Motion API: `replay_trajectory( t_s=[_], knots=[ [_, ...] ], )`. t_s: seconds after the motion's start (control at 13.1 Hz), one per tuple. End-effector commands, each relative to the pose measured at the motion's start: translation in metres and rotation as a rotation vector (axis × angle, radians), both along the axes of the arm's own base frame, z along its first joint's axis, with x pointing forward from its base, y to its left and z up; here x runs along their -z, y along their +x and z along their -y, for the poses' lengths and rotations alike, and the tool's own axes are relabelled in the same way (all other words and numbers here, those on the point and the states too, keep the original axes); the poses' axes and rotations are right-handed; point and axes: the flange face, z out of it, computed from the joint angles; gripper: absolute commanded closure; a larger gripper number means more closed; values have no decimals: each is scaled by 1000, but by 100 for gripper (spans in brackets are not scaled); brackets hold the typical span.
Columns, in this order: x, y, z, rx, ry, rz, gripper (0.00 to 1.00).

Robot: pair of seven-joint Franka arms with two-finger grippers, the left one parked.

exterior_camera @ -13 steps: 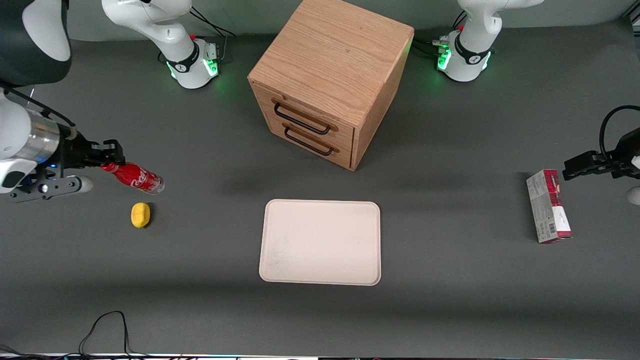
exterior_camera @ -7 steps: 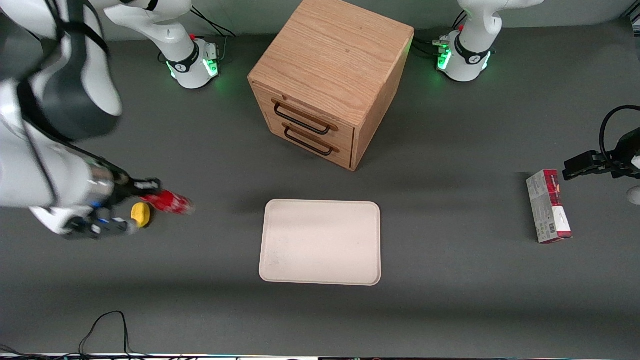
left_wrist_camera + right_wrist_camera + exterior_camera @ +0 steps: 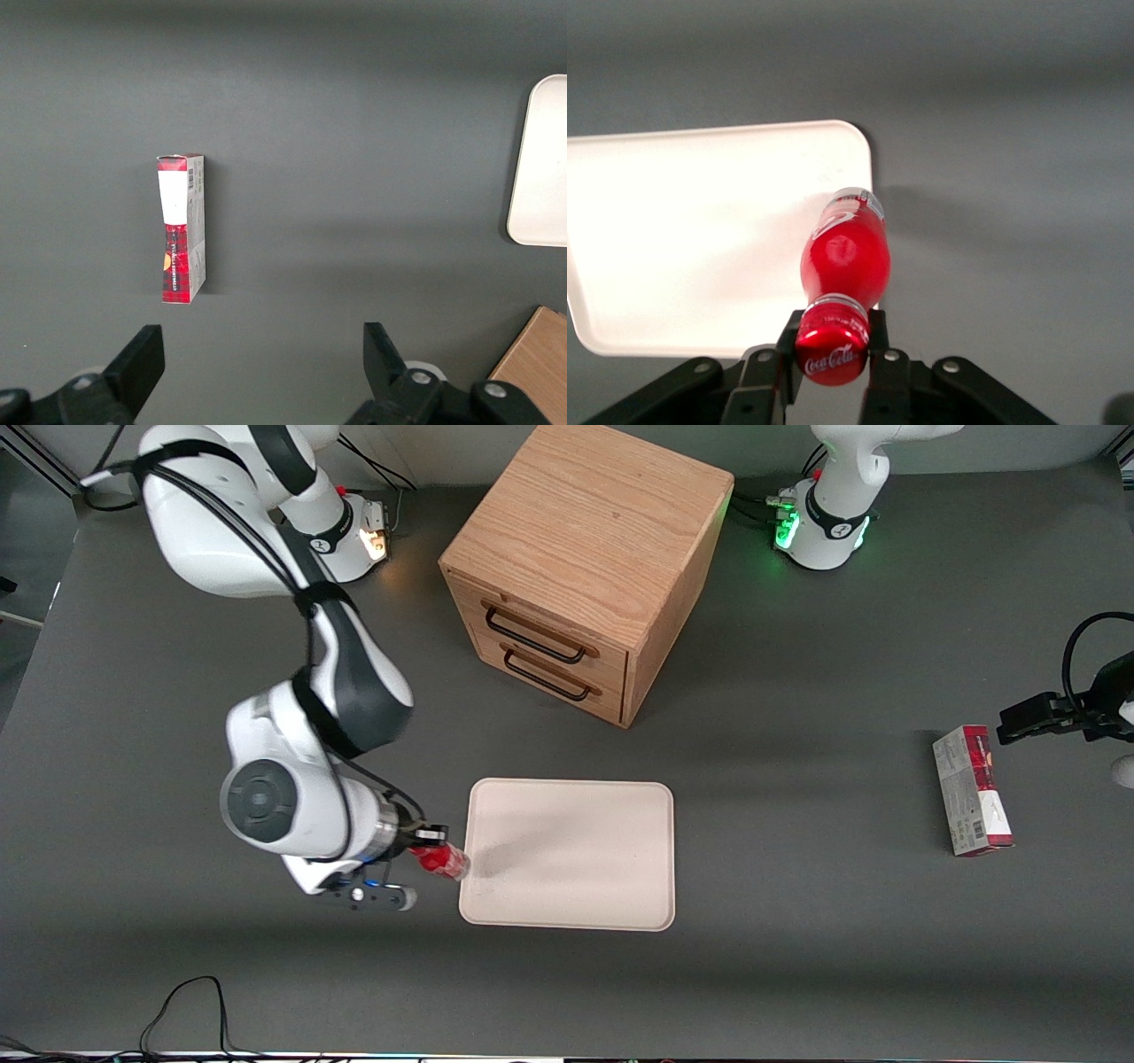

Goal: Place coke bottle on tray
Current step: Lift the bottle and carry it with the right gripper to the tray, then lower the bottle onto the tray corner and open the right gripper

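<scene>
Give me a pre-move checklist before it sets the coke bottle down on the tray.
1. End effector shut on the coke bottle at the cap: ok.
2. Bottle over the tray: not ok, only its base reaches the rim at the working arm's end.
3. Bottle upright: not ok, it is tilted.
4. Tray surface bare for placing: ok.
5. Wooden cabinet away from the path: ok.
6. Height of the bottle above the tray: cannot tell.

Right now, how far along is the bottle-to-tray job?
Done: the gripper has the coke bottle by its neck, off the table. In hand: the bottle hangs at the tray edge nearest the working arm. Left: move over the tray, set down, release.
</scene>
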Motion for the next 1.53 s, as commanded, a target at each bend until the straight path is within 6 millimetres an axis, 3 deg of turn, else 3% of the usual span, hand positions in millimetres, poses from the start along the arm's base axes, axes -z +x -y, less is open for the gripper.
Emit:
replay_trajectory(
  t_s=[0.0,0.31,0.46,0.76,0.84,0.92,1.15,1.3,1.45],
  knots=[
    [14,11,-15,23,-20,70,100],
    [29,14,-19,34,-13,81,100],
    [30,12,-28,25,-11,92,100],
    [30,12,-28,24,-10,95,100],
    [29,12,-29,25,-7,97,94],
    [30,13,-29,25,-6,103,78],
    [32,12,-30,24,-8,101,13],
    [33,12,-31,22,-10,100,0],
    [34,12,-31,22,-11,99,0]
  ],
)
